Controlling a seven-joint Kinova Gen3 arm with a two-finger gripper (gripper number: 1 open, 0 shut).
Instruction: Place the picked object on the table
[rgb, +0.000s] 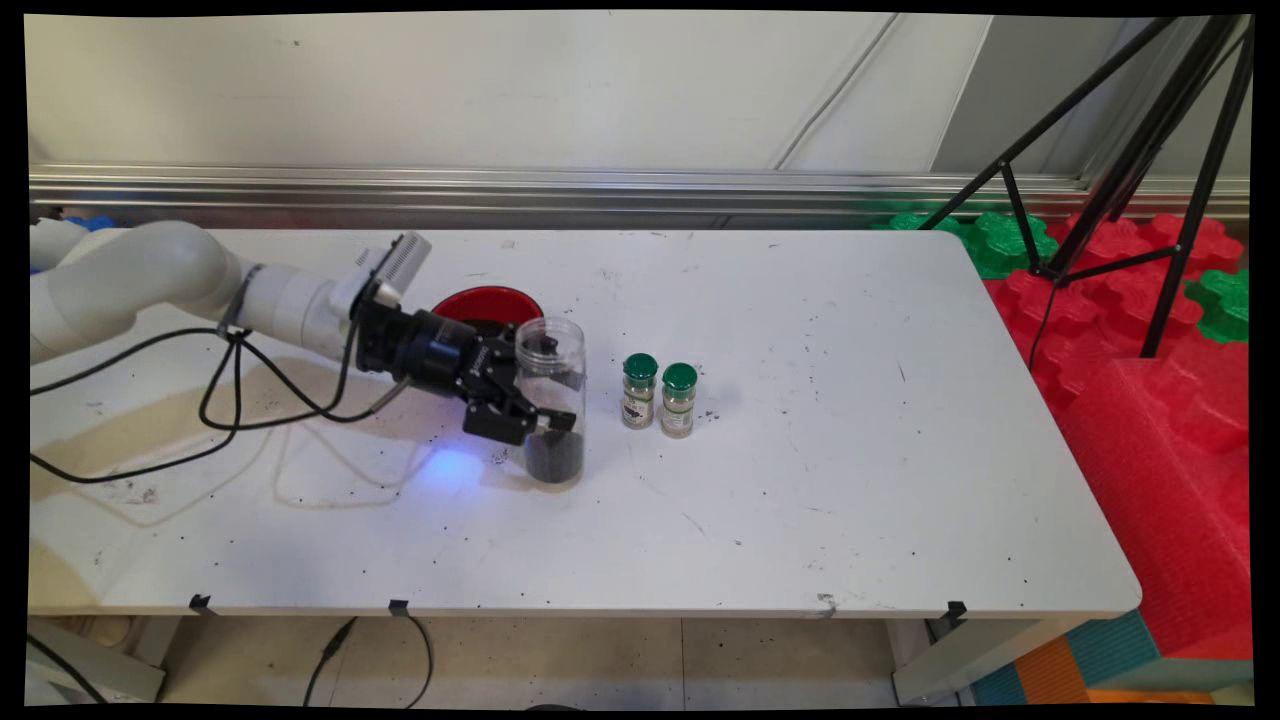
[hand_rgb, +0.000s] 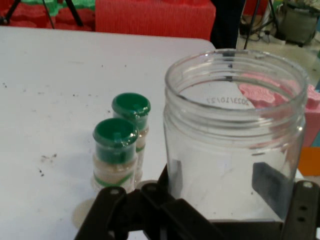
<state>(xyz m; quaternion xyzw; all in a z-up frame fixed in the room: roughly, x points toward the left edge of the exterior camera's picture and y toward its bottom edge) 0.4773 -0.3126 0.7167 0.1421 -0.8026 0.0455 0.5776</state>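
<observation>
- Between the fingers of the black gripper (rgb: 545, 405) stands a clear plastic jar (rgb: 551, 400), lidless and upright on the white table (rgb: 800, 480); the fingers are closed against its sides, one on either side, so the jar is clasped at mid-height.
- Dark granules fill the jar's bottom part, below the fingers.
- Behind the gripper, toward the wall, a red bowl (rgb: 487, 303) sits on the table, partly hidden by the wrist.
- Beyond the jar, on the side away from the arm, two small spice bottles with green caps (rgb: 659, 397) stand upright side by side, near the jar but apart from it.
- From the hand view the jar (hand_rgb: 235, 135) fills the space between the fingers, with the two bottles (hand_rgb: 122, 145) to its left.
</observation>
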